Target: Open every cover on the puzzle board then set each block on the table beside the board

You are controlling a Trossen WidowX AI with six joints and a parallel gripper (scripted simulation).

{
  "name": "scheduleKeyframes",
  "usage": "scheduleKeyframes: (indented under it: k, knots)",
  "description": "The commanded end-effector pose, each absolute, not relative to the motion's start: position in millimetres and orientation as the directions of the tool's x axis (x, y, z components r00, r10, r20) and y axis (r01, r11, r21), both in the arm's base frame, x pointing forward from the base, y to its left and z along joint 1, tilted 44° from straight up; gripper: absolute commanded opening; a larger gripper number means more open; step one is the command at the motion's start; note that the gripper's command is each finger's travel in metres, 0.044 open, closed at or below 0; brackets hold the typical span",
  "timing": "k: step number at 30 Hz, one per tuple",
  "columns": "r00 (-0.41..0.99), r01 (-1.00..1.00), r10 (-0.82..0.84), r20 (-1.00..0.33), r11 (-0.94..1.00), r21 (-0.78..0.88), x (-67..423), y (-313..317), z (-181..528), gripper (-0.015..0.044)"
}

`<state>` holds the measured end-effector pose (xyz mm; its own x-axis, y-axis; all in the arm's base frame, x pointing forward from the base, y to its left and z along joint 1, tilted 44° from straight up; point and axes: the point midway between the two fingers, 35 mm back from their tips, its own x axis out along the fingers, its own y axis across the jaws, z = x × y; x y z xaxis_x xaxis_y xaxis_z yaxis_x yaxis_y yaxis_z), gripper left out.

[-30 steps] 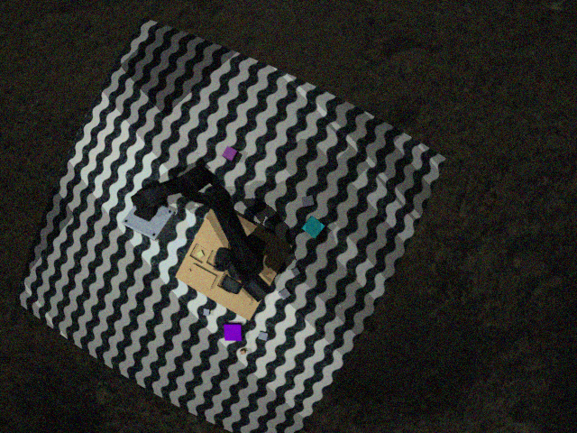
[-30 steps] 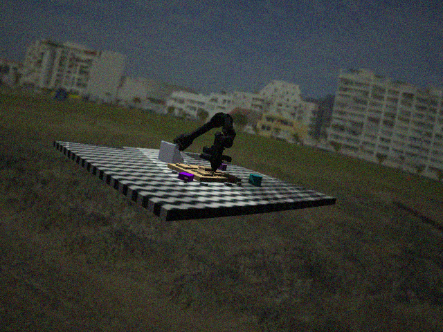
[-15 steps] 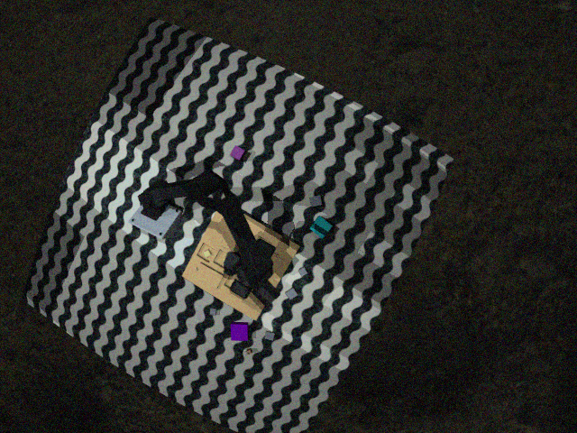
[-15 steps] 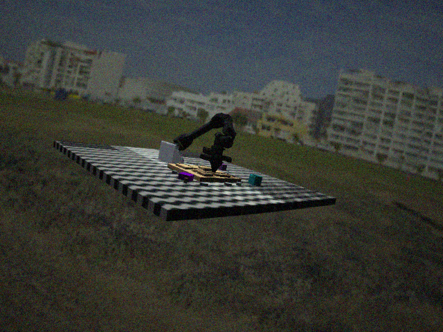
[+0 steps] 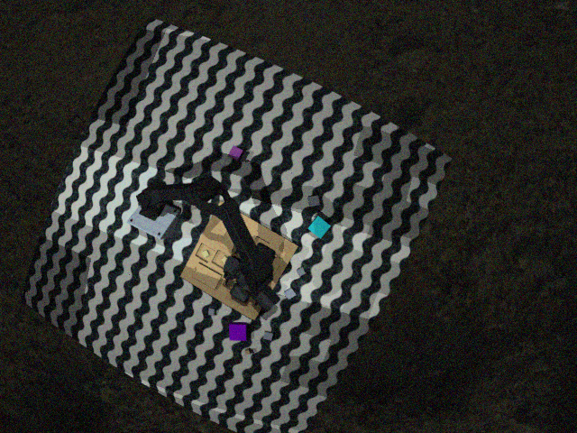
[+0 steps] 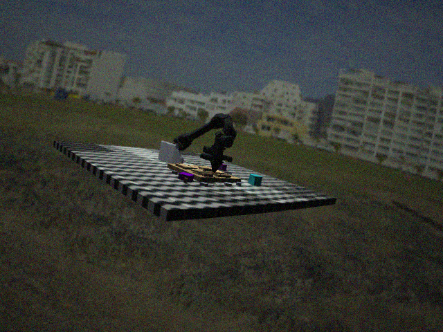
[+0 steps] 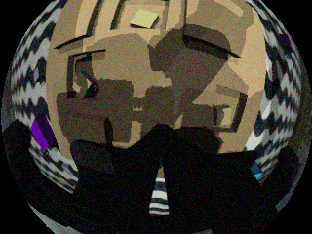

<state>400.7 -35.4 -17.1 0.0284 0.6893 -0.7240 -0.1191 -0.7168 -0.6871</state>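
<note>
While black arm reached over tan wooden puzzle board [image 5: 197,272], gripper [image 6: 217,167] hung clenched on nothing above board's right part. Board lay flat mid-table on wavy black-and-white striped table [image 5: 325,140]. Purple cube [image 5: 237,331] sat near board's near edge; teal cube [image 5: 319,226] right, apart.

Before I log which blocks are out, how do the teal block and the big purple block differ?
The teal block lies off the board's far-right side; the big purple block lies past its lower corner. Teal looks slightly larger and sits turned diamond-wise; purple sits squarer to the top view. Both rest on the table, clear of the board.
</note>
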Motion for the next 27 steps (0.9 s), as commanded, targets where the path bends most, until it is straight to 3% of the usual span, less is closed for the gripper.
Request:
scheduleKeyframes:
  k: [1,27]
  knots:
    - [0.03,-0.111,0.686,-0.727,-0.721,-0.684,402.7,-39.5,-13.7,0.0]
    - [0.029,-0.112,0.684,-0.729,-0.722,-0.683,402.7,-64.3,9.8,0.0]
